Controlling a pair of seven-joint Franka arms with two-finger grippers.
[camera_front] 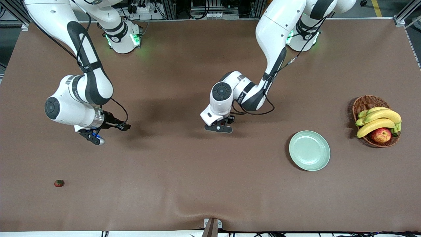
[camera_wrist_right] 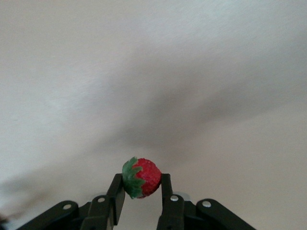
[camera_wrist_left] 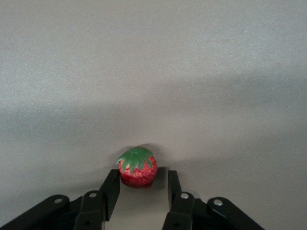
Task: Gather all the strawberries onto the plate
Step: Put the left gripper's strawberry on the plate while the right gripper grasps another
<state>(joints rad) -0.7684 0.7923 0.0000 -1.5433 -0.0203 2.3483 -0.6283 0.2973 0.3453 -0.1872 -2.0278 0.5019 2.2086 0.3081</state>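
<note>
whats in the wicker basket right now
The wicker basket holds a bunch of bananas and a red-yellow apple beside them. No strawberry shows in it, though anything lying under the fruit would be covered.

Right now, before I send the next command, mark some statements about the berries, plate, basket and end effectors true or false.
1. The pale mint-green round plate holds one strawberry. False: nothing lies on it.
2. The right end effector is shut on a small red strawberry. True.
3. A loose red strawberry lies on the brown table toward the right arm's end. True.
4. The brown wicker basket holds only yellow bananas. False: a red-yellow apple is in it too.
5. The left end effector is over the plate. False: it is low at mid-table by a third strawberry.
</note>
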